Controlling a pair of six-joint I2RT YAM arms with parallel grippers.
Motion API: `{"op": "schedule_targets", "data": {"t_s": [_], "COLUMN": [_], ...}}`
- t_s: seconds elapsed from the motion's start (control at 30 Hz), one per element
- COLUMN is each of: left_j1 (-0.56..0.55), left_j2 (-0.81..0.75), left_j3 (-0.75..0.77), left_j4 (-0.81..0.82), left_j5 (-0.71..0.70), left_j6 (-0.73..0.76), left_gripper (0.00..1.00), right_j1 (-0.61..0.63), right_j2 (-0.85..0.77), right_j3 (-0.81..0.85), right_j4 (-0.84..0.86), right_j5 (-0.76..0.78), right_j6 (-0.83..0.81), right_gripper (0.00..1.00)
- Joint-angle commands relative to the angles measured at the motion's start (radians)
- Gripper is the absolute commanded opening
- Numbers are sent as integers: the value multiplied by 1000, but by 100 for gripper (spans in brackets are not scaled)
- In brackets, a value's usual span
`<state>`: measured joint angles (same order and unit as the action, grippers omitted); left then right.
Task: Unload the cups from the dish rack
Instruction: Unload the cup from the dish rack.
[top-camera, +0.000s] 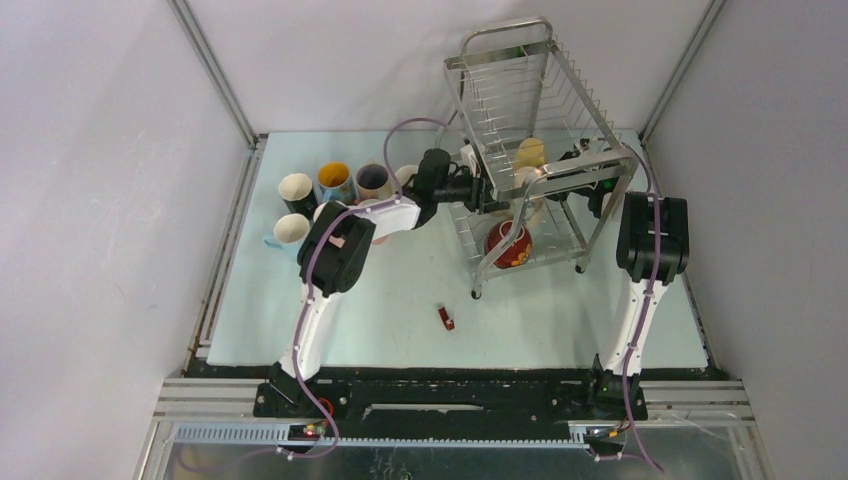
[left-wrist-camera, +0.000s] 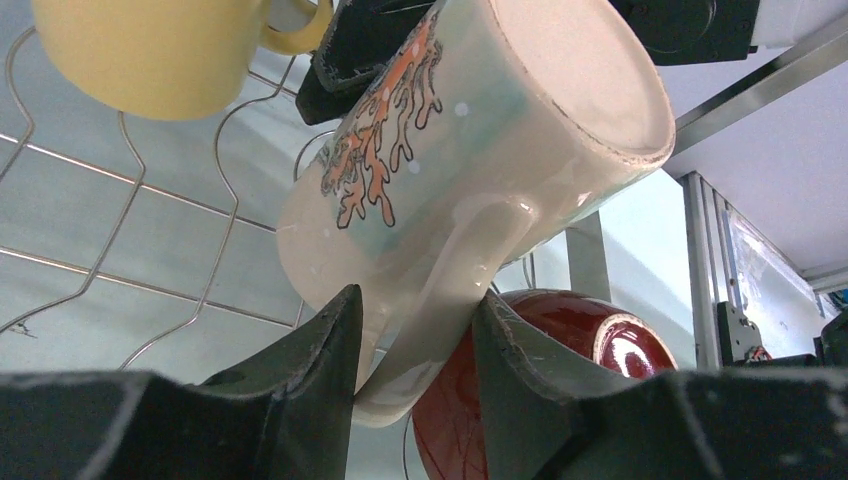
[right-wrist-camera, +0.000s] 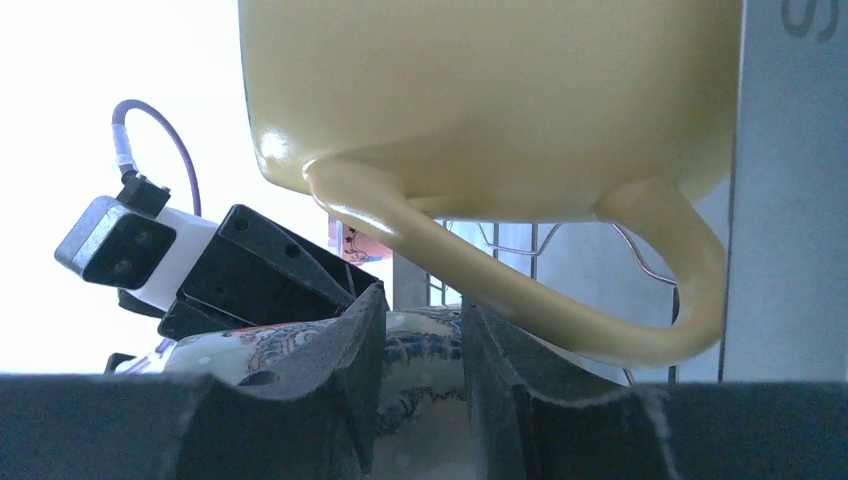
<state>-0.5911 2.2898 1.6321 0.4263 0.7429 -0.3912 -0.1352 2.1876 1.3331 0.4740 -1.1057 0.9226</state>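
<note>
Pale tabletop (top-camera: 400, 300) is topped upper centre by the rack (top-camera: 520, 95); inside, a cream mug (left-wrist-camera: 480, 150) is clamped by the right hand (right-wrist-camera: 422, 320), its handle (left-wrist-camera: 445, 290) straddled by the left hand (left-wrist-camera: 415, 310), grip unclear.

I'm boxed in on 3 sides: left wall (top-camera: 100, 200), back wall (top-camera: 330, 60) & right wall (top-camera: 780, 200), all plain pale grey. Alu posts (top-camera: 215, 70) run up both back corners. The table (top-camera: 400, 310) has a pale mint top, matte, w/ an alu rail (top-camera: 225, 260) along its left edge. At the near edge there's a black plate (top-camera: 450, 385), then an alu frame (top-camera: 200, 395), then a shiny sheet (top-camera: 450, 462) at the very bottom. Light is soft & even, w/ only faint shadows on the top. In my right wrist view the bg at left is blown-out white.
</note>
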Motion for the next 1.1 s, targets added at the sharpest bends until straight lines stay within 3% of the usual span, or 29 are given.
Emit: {"op": "schedule_targets", "data": {"t_s": [0.0, 0.4, 0.8, 1.07], "left_j1": [-18, -32, -34, -27], "left_j2": [-60, -74, -124, -210], "left_j3": [-3, -19, -90, -215], "left_j4": [-6, -77, -28, 152], "left_j5": [-53, -118, -122, -146], "left_j6": [26, 72, 84, 58], "left_gripper": [44, 34, 1, 0], "right_j1": [46, 51, 51, 46], "right_j2": [-68, -76, -94, -111], "right_j3": [-10, -10, -32, -52], "right_j4": [36, 43, 64, 95], "right_j5": [-19, -20, -11, -7], "right_j6": [-5, -2, -2, 7], "right_gripper": [41, 41, 41, 41]}}
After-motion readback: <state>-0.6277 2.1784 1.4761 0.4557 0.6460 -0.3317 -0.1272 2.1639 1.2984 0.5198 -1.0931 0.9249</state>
